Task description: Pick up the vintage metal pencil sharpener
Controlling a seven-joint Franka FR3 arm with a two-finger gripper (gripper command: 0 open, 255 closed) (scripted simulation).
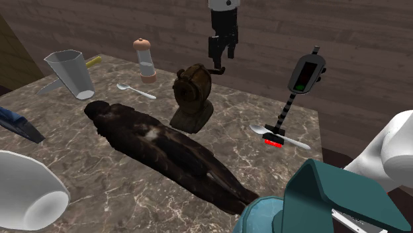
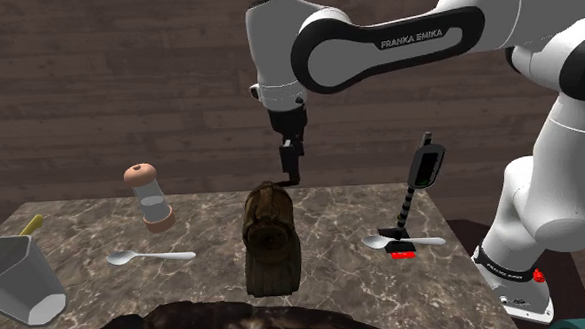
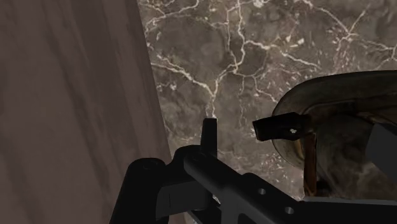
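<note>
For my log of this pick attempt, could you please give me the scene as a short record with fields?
target: brown crank pencil sharpener, upright mid-table
surface: dark veined marble table
hand: black two-finger hand, close above the sharpener's crank; contact unclear
in front of target: long dark furry figure, lying flat
other neighbours: clear shaker with tan cap; silver spoon
</note>
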